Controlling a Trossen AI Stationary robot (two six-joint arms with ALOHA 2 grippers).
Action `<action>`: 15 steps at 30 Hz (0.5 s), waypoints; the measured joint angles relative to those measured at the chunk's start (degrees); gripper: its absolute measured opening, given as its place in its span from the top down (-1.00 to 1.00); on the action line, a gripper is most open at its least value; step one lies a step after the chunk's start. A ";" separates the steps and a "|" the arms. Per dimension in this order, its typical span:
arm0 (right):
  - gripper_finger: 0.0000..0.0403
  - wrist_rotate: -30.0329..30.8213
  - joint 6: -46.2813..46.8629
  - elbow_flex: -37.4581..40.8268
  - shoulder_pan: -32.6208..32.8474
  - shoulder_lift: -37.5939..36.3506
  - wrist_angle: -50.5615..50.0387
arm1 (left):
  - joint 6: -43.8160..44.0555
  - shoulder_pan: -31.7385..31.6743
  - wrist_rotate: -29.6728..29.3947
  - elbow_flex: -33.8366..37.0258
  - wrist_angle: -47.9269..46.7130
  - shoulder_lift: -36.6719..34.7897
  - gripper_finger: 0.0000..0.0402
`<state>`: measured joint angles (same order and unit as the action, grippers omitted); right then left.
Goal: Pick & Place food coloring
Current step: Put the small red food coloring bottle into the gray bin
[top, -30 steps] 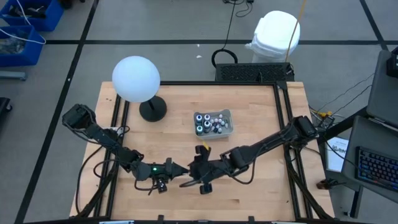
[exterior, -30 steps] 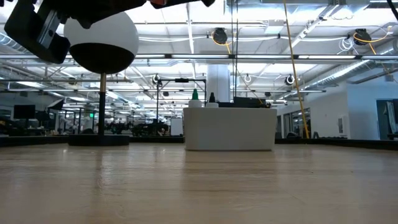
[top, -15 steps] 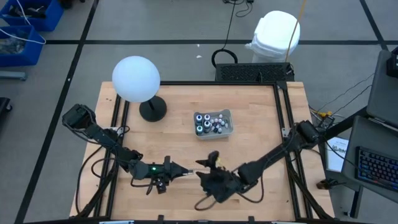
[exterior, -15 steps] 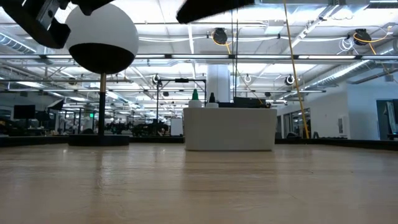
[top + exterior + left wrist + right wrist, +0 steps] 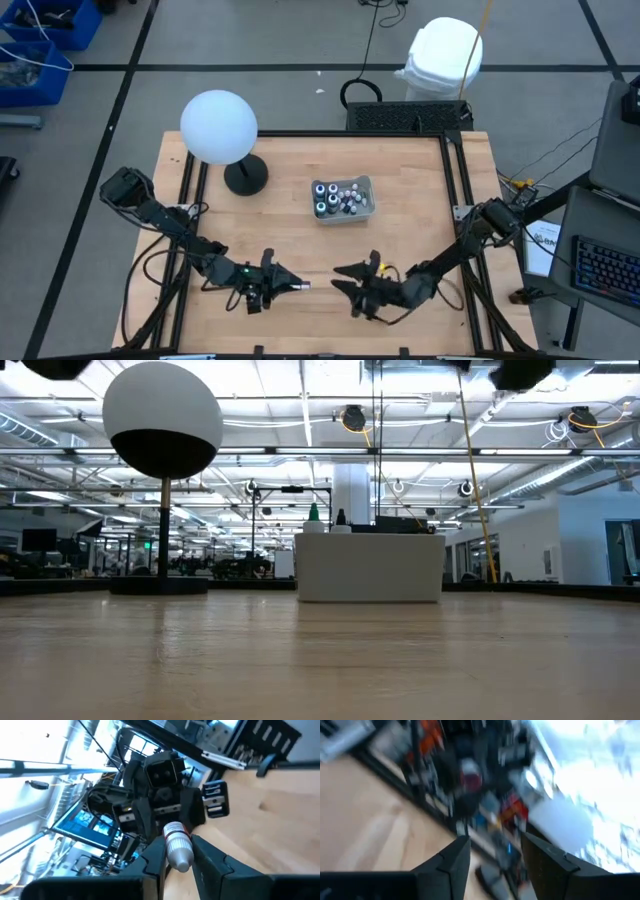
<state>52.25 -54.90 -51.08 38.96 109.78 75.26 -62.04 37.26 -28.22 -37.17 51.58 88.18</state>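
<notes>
Food coloring held: one small vial (image 5: 178, 847) with a white cap and a red band sat clamped between the left gripper's fingers, near the front edge of the table, left of centre
Lamp: a white globe lamp (image 5: 219, 127) stood on a dark round base at the back left of the wooden table (image 5: 420, 190); in the low view the globe (image 5: 162, 420) showed white above and dark beneath
Left gripper (image 5: 296, 286): high over the front of the table, pointing toward the right arm, its two dark fingers (image 5: 152, 857) closed on the vial
Food coloring in tray: the rest of the tiny bottles (image 5: 341, 198) stood together in the grey rectangular tray (image 5: 366, 184) near the middle of the table, right of the lamp's base; white caps showed, and a few slightly bigger dark ones with coloured rims sat at the tray's left end
Tray from table height: it (image 5: 368, 566) showed as a pale box with bottle tops poking above its rim
Right gripper (image 5: 342, 278): high over the front of the table, just right of centre, facing the left gripper and apart from it; its fingers (image 5: 451, 863) stood spread with nothing between them
White bin: a white bagged bin (image 5: 443, 55) stood on the floor beyond the table's back right corner
</notes>
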 joint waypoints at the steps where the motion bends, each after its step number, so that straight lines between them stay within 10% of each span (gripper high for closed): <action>1: 0.19 -2.49 -2.40 1.13 0.06 0.00 3.54 | 0.79 0.00 0.11 0.00 0.29 0.00 0.62; 15: 0.19 -13.19 -12.12 -3.07 -2.82 0.00 -8.27 | 12.22 -0.04 2.82 -0.02 2.74 -0.02 0.60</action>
<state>39.06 -67.02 -54.15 36.14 109.78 66.99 -49.82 37.21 -25.40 -37.19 54.33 88.16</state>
